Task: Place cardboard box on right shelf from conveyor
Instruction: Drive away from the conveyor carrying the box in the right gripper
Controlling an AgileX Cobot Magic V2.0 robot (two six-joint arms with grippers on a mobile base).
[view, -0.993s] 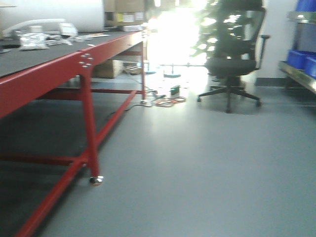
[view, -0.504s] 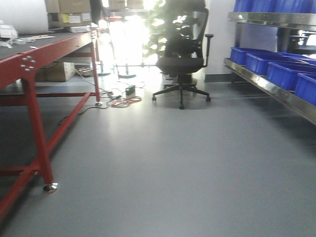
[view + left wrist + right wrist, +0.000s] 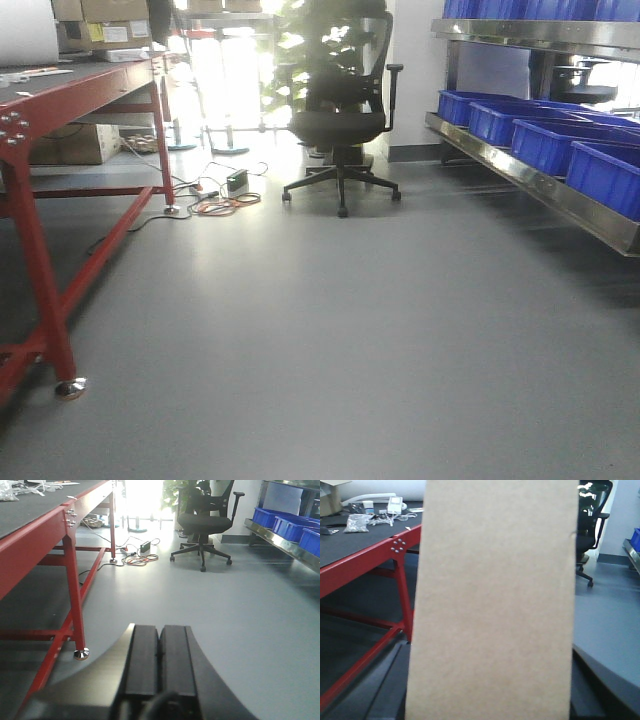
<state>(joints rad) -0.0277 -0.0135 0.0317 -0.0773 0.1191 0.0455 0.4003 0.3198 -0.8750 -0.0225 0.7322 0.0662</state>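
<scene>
The cardboard box (image 3: 492, 600), plain tan and tall, fills the middle of the right wrist view. My right gripper (image 3: 487, 685) is shut on it, with a dark finger showing at each lower side. My left gripper (image 3: 160, 630) is shut with nothing in it, its black pads pressed together above the grey floor. The right shelf (image 3: 540, 185), shiny steel with a broad front lip, runs along the right of the front view and carries blue bins; it also shows as the shelf (image 3: 280, 537) in the left wrist view. I cannot tell whether the red-framed bench is the conveyor.
A red-framed bench (image 3: 60, 95) with a dark top and loose items stands at the left, its leg (image 3: 40, 290) on a round metal foot. A black office chair (image 3: 340, 120) and floor cables (image 3: 215, 200) lie ahead. Blue bins (image 3: 560, 140) fill the shelf.
The front view has swung to the right. The red bench slid towards the left edge, and the steel shelf with blue bins came fully into view at the right.
</scene>
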